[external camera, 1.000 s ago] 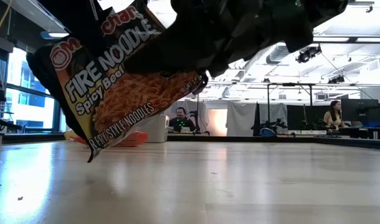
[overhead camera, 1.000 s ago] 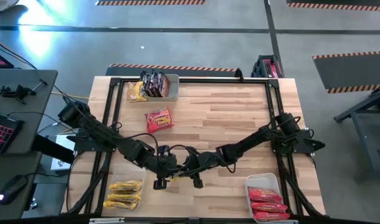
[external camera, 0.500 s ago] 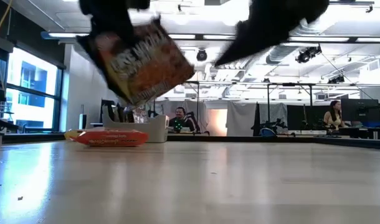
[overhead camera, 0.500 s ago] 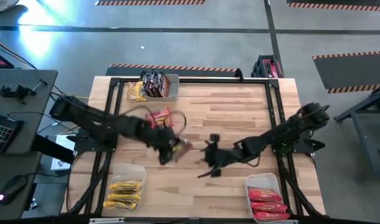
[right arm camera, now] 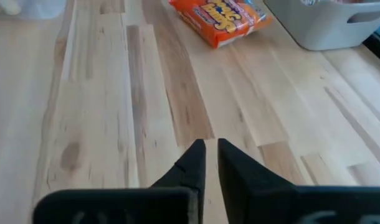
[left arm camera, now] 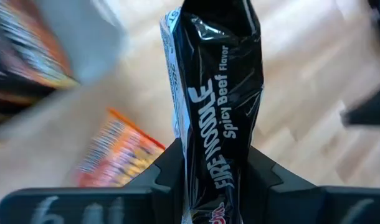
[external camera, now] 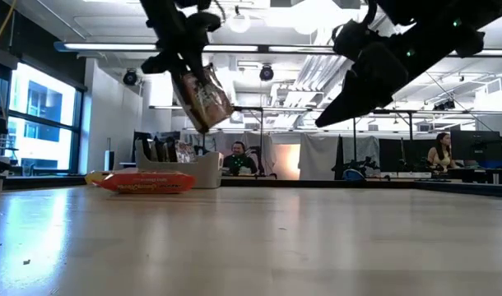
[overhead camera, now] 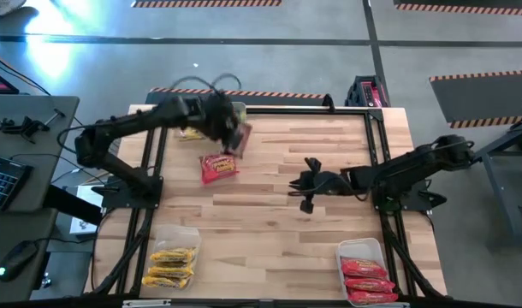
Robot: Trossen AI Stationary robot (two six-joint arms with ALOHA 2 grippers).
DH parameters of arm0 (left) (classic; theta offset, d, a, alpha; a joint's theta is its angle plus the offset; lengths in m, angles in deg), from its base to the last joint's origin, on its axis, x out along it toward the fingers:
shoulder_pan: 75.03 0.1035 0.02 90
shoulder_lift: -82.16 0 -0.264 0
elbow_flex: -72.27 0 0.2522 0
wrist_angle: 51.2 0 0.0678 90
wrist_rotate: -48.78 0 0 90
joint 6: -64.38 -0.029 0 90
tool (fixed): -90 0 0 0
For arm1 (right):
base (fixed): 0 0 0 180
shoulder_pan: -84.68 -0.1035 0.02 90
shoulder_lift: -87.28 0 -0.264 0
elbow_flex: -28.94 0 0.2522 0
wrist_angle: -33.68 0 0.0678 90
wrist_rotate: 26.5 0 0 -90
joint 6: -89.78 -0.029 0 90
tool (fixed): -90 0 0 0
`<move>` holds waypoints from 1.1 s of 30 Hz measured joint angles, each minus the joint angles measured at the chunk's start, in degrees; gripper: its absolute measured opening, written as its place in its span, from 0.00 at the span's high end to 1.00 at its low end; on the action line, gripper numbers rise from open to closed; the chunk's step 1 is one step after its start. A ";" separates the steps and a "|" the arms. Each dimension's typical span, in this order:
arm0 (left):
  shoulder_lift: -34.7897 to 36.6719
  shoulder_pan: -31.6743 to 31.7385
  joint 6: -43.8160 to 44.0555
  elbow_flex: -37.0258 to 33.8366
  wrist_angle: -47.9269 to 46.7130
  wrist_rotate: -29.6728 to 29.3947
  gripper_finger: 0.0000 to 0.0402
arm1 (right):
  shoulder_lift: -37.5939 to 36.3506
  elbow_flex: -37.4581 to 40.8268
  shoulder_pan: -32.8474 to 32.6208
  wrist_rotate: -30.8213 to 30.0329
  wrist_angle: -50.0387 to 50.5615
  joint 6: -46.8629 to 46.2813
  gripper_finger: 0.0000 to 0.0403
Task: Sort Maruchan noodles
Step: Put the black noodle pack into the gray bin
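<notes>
Clamped on a dark Fire Noodle packet (left arm camera: 218,93), our left claw (overhead camera: 231,137) hung beside the far bin (overhead camera: 238,109) of dark packets, so we judged the drop next, while our right claw (overhead camera: 305,190), fingers together, waited mid-counter (overhead camera: 329,248).

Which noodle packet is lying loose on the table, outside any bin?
The red-orange packet, flat on the bare wood near the far-left bin. The black packet is up in the left gripper; most of the rest sit in bins.
</notes>
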 joint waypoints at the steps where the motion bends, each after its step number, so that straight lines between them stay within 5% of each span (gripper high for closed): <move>1: -0.37 2.01 -0.90 1.03 -0.44 0.00 0.80 | 0.02 0.14 0.39 0.39 -0.07 -0.02 0.95; 13: -12.59 21.39 -7.23 11.55 -3.91 4.43 0.80 | 0.24 0.16 0.99 0.83 -0.17 0.03 1.00; 24: -29.06 23.55 -10.97 24.29 -11.56 3.41 0.80 | 0.26 0.16 1.10 0.81 -0.06 1.51 1.00; 33: -34.29 23.51 -10.71 28.13 -17.27 3.67 0.80 | 0.28 0.16 1.10 0.82 0.33 1.28 1.00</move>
